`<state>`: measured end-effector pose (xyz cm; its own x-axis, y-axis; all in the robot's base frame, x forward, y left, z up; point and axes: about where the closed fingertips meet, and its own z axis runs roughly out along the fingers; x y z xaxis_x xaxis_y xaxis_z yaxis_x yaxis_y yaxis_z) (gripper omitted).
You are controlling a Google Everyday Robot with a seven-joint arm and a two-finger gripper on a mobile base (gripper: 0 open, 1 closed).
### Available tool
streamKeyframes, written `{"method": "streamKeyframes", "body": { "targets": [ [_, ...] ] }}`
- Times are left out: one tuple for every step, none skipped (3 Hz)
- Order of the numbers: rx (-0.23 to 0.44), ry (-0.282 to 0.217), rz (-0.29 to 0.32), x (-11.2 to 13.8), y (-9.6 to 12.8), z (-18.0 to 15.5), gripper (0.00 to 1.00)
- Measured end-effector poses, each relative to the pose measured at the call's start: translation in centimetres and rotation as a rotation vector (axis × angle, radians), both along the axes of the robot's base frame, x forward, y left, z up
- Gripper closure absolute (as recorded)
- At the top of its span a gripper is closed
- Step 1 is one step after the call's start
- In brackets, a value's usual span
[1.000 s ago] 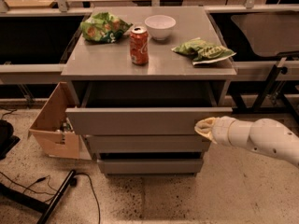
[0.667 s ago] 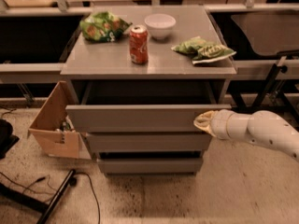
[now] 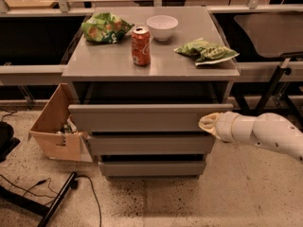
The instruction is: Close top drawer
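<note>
Claw (image 3: 207, 123) mid-right, arm (image 3: 265, 132) outstretched leftward.

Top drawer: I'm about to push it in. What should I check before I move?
1. Is the top drawer shut: not ok, its front stands out ahead of the lower drawer fronts.
2. Is the gripper at the front panel: ok, at its right end; contact cannot tell.
3. Is the push point centred: not ok, it is far right, so the drawer may skew.
4. Is the drawer's inside free: cannot tell, it is in shadow.
5. Is the cardboard box apart from the drawer's left end: cannot tell, it is very close.
6. Is the can steady on the cabinet top: ok, upright and back from the edge.
</note>
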<state>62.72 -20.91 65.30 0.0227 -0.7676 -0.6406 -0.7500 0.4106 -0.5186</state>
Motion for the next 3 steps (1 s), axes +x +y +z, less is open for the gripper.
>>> {"method": "streamKeyframes", "body": {
  "targets": [
    [0.0,0.0,0.0,0.0,0.0,0.0,0.35],
    [0.0,0.0,0.0,0.0,0.01,0.0,0.11],
    [0.0,0.0,0.0,0.0,0.01,-0.01,0.0]
  ]
}}
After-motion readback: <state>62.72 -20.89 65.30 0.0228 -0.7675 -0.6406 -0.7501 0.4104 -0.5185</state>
